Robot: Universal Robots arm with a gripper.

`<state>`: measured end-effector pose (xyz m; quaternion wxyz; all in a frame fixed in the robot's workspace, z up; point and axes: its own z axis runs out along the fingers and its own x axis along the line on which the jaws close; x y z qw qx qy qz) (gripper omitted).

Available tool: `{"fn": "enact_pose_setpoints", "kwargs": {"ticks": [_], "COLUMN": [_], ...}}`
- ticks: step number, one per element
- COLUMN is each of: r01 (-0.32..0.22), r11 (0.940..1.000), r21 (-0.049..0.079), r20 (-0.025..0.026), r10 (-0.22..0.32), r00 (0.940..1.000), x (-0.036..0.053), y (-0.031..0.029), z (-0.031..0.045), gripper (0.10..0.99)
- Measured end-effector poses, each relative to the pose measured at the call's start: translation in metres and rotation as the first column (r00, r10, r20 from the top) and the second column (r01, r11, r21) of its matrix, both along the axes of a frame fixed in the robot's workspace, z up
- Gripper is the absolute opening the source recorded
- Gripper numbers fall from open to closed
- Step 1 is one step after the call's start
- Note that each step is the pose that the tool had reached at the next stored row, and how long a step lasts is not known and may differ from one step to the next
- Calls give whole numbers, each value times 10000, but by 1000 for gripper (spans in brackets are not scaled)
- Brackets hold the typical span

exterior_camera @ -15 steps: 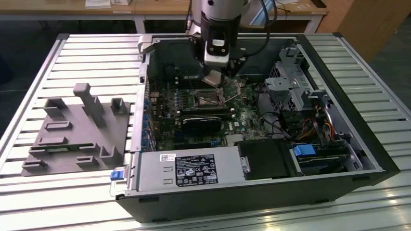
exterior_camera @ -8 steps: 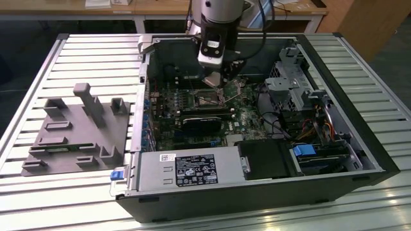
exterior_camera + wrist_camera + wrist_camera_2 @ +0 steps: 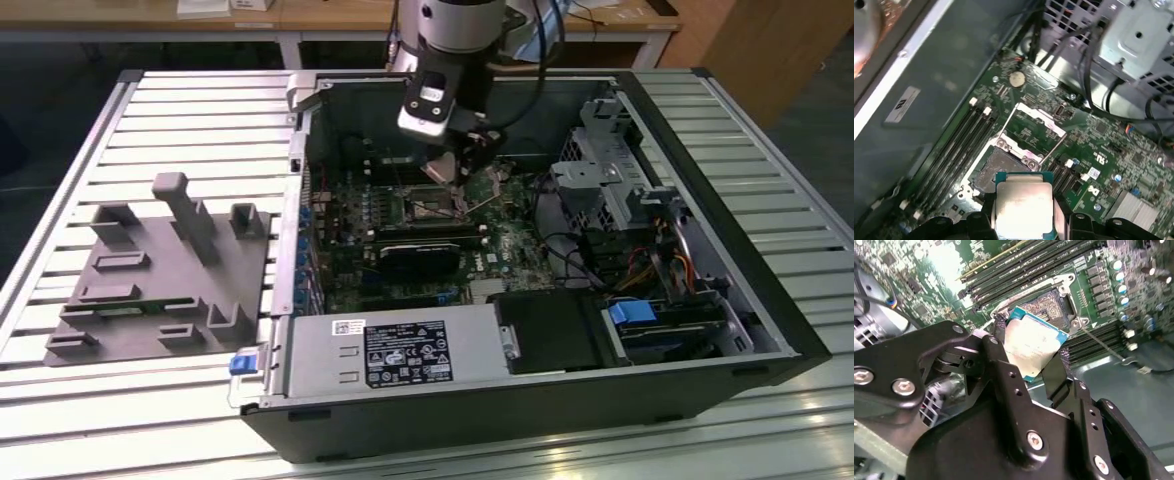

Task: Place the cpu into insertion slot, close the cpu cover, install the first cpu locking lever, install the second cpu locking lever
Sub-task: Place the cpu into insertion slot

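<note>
Your gripper [image 3: 1030, 354] is clenched on the cpu [image 3: 1035, 342], with its two black fingers [image 3: 1004, 367] pressing opposite edges. The chip is square, so there is no long axis to record. Its silver-beige metal face is turned toward both wrist cameras, and in the second wrist view it shows tilted relative to the frame of the insertion slot [image 3: 995, 169]. It hangs just over the slot and is not seated — the slot's dark centre lies bare in the first wrist view. The cpu cover [image 3: 1032, 131] is swung open, on the side of the slot away from the chip.

The first wrist view also gives you the memory slots [image 3: 956, 147] beside the socket and a coin cell [image 3: 1016, 78]. The second wrist view adds a thin metal lever [image 3: 1100, 342] running out from the slot's corner. The exterior view places the arm inside the open computer case [image 3: 534, 410], over the motherboard [image 3: 347, 270]. The grey power supply [image 3: 387, 355] sits at the case's edge nearest that camera, and a grey fixture [image 3: 160, 270] sits on the slatted desk [image 3: 200, 110] at the exterior view's left.
</note>
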<state>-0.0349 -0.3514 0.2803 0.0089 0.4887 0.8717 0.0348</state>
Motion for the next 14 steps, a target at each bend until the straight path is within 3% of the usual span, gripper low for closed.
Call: {"fn": "enact_pose_setpoints", "kwargs": {"ticks": [3,7,10,14], "r01": [540,1261,1801,2513], "r11": [9985,9920,9837,9679], "r21": [0,1,0,0], "r20": [1,1,1,1], "r10": [-540,-1261,-1801,-2513], "r00": [9985,9920,9837,9679], "x": [0,0,0,0], "y": [0,0,0,0], "z": [-17,-40,-57,-80], "gripper": [541,541,541,541]}}
